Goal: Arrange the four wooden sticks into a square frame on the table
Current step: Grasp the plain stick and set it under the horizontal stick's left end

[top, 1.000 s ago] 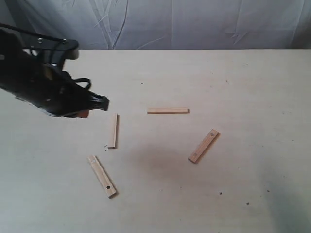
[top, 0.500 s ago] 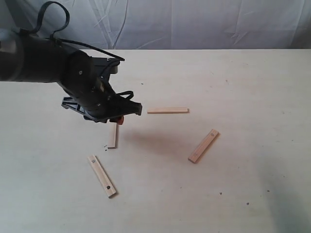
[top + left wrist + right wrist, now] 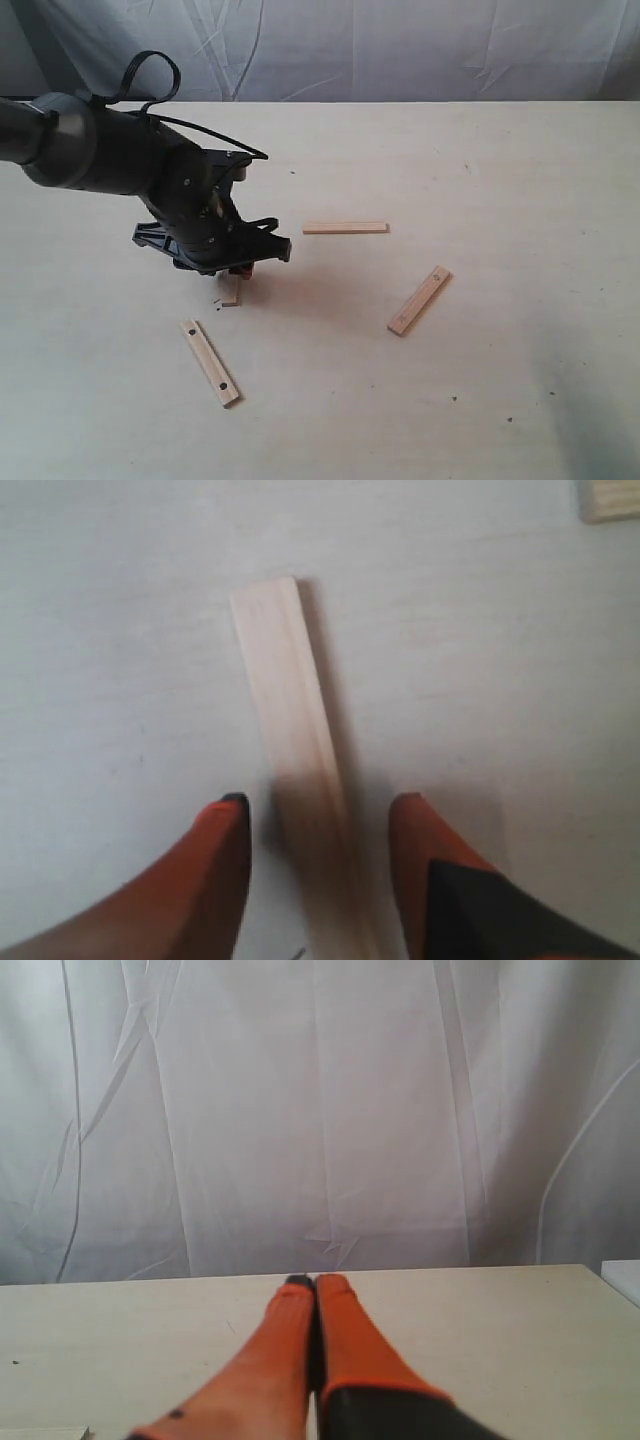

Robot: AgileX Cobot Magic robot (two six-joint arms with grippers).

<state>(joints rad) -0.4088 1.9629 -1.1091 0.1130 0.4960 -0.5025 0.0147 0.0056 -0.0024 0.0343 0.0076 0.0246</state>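
You've got a wide, pale cream counter (image 3: 520, 170), faintly grained and flecked with a few dark specks. A creased white curtain (image 3: 400, 50) hangs along its far edge. Everything on it lies flat and apart, no piece touching another.

Furthest left, the holed stick (image 3: 210, 362) lies slanted, alone near the front. Just right of it and further back, your left arm (image 3: 110, 160) is bent low over the plain stick (image 3: 231, 293), hiding most of it in the exterior view.

From the left wrist, the left fingers (image 3: 222, 855) are spread, one orange tip on either side of that stick (image 3: 295, 770). A narrow gap of counter shows on each side, so nothing is gripped. Whether the tips touch the counter, you can't tell.

Next right, the second plain stick (image 3: 345, 228) lies crosswise, well clear of the arm. Furthest right, the other holed stick (image 3: 419, 300) lies slanted.

Your right fingers (image 3: 290, 1335) are pressed together, holding nothing, above the counter and pointing at the curtain.
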